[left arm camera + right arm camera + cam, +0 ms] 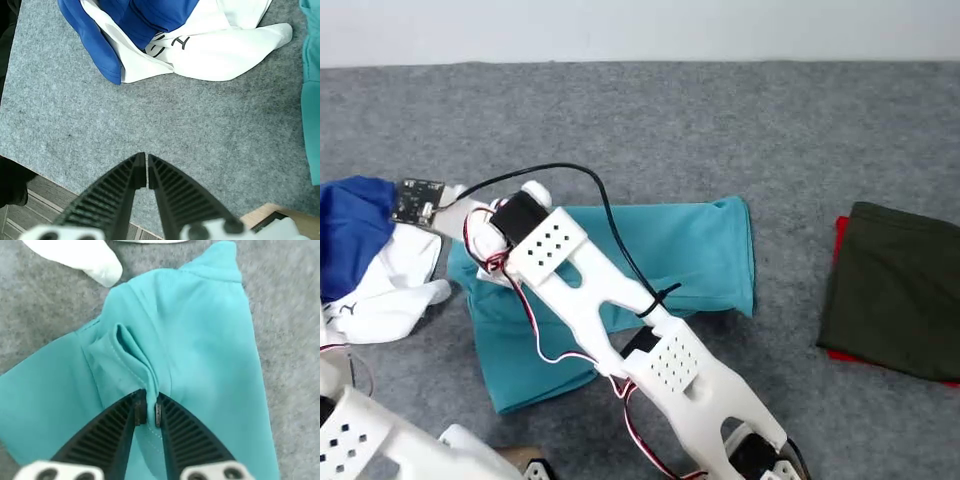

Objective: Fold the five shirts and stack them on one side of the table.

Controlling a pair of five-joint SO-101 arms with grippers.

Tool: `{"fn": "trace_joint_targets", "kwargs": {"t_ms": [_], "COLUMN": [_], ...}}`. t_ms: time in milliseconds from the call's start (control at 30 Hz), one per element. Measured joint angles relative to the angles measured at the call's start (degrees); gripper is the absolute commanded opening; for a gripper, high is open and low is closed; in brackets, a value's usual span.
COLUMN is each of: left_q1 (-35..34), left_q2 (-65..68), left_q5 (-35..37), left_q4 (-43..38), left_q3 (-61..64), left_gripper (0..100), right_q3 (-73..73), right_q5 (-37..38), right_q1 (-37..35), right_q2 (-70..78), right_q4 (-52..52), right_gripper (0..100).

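The right gripper [147, 414] pinches a raised ridge of the teal knit shirt [200, 340] — mid-table, its long axis running from the pinch toward the folded dark-green shirt [895, 290]. The left gripper [147, 170] — closed, empty — hangs farther off.

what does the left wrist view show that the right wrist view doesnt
Left wrist view, not the right: the blue shirt bunched with the white shirt, and the left pincer shut, empty, over the grey mat. Right wrist view, not the left: the right pincer shut on a fold of the teal shirt. Both: white shirt, teal shirt, mat.
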Motion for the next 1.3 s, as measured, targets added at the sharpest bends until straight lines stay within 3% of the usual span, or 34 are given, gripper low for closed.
{"fn": "trace_joint_targets", "kwargs": {"t_ms": [233, 400, 667, 900, 1067, 1200, 1300], "left_q1": [0.00, 0.00, 0.00, 0.00, 0.00, 0.00, 0.00], "left_q2": [0.00, 0.00, 0.00, 0.00, 0.00, 0.00, 0.00], "left_q5": [0.00, 0.00, 0.00, 0.00, 0.00, 0.00, 0.00], "left_q4": [0.00, 0.00, 0.00, 0.00, 0.00, 0.00, 0.00], "left_q3": [0.00, 0.00, 0.00, 0.00, 0.00, 0.00, 0.00], "left_gripper": [1, 1, 1, 1, 1, 1, 1], "right_q3": [0.62, 3.96, 4.40, 4.40, 4.40, 4.40, 4.40], "right_q5": [-0.53, -0.88, -2.29, -2.29, -2.29, -2.29, -2.29], "right_q1": [-2.20, -2.99, -3.25, -3.34, -3.78, -3.78, -3.78], "right_q2": [0.00, 1.23, 1.49, 2.73, 6.15, 8.79, 8.79], "right_q4": [4.75, 4.75, 4.75, 4.75, 4.75, 4.75, 4.75], "right_gripper": [1.7, 12.4, 7.2, 15.6, 12.6, 1.5, 1.4]}}
